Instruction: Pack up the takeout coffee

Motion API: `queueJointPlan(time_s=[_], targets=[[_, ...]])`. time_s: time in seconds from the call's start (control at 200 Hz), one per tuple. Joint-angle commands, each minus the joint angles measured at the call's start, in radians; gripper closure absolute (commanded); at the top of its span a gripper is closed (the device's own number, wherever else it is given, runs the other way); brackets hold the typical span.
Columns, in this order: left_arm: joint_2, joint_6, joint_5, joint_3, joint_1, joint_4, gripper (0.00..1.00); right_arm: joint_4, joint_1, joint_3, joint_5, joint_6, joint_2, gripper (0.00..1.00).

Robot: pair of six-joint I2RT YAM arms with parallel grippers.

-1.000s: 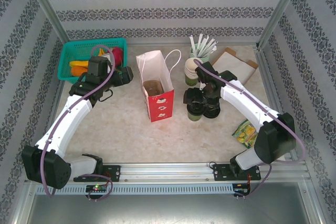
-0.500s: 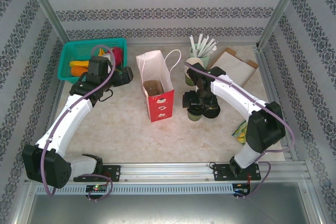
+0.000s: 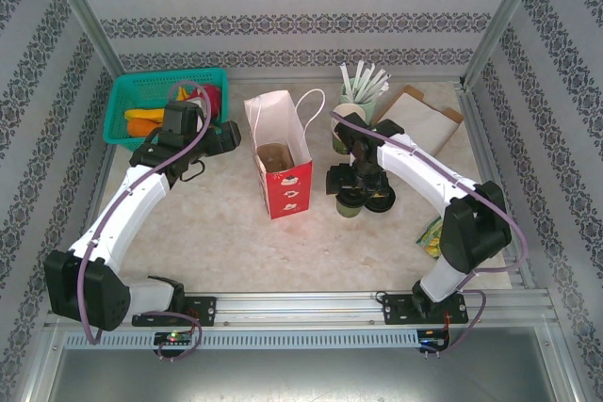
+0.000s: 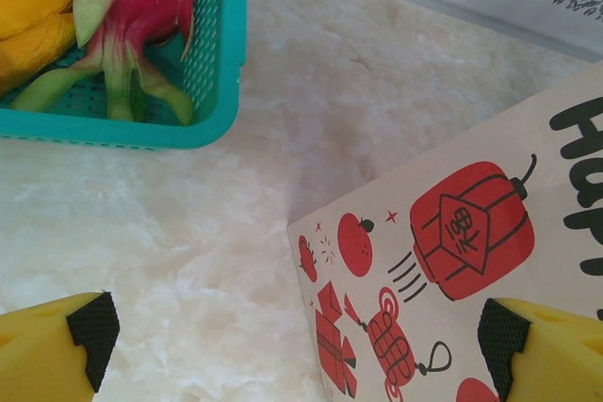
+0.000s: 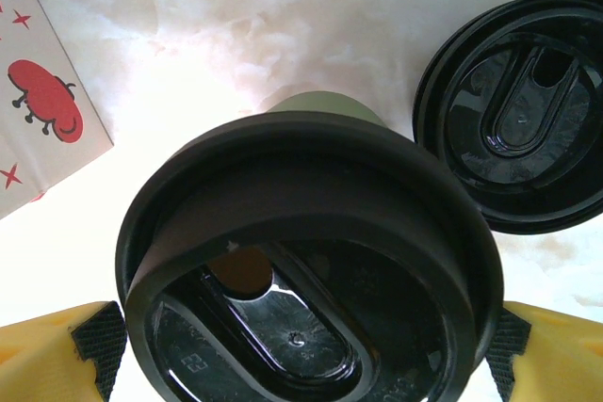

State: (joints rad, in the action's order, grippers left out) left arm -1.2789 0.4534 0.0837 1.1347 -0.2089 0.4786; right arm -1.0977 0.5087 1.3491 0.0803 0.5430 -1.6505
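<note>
Both arms rise from the near edge of the table and reach toward the paper bag (image 3: 280,162) standing upright at mid-table. The left arm stretches up its left side, wrist bent inward, so the left tool (image 3: 224,134) points at the bag's left wall. In the wrist view that left tool (image 4: 297,331) is spread wide with nothing between its pads, the bag's printed wall (image 4: 452,261) under the right pad.

The right arm folds back in an elbow right of the bag, and the right tool (image 3: 356,181) hangs downward over the takeout coffee (image 3: 350,202), which stands on the table just right of the bag. The right tool (image 5: 303,344) is spread too, with one pad on each side of the cup's black lid (image 5: 301,261); whether they touch it cannot be told. Loose black lids (image 5: 518,110) lie beside the cup, away from the bag. From above, the tool hides most of the lid.

A teal basket (image 3: 170,74) of fruit sits far left of the bag.
</note>
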Motion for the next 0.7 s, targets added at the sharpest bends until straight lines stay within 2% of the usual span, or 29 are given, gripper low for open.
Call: queueJointPlan(time_s=[0.0, 0.34, 0.694], targets=[[-0.008, -0.005, 0.01, 0.023, 0.009, 0.003, 0.0, -0.033, 0.016, 0.004, -0.001, -0.021, -0.027, 0.02], [-0.013, -0.001, 0.01, 0.019, 0.009, 0.008, 0.0, -0.14, 0.025, 0.078, -0.068, -0.011, -0.082, 0.02], [-0.014, -0.008, 0.007, 0.016, 0.009, 0.017, 0.0, -0.157, 0.013, 0.116, -0.035, -0.028, -0.129, 0.02]])
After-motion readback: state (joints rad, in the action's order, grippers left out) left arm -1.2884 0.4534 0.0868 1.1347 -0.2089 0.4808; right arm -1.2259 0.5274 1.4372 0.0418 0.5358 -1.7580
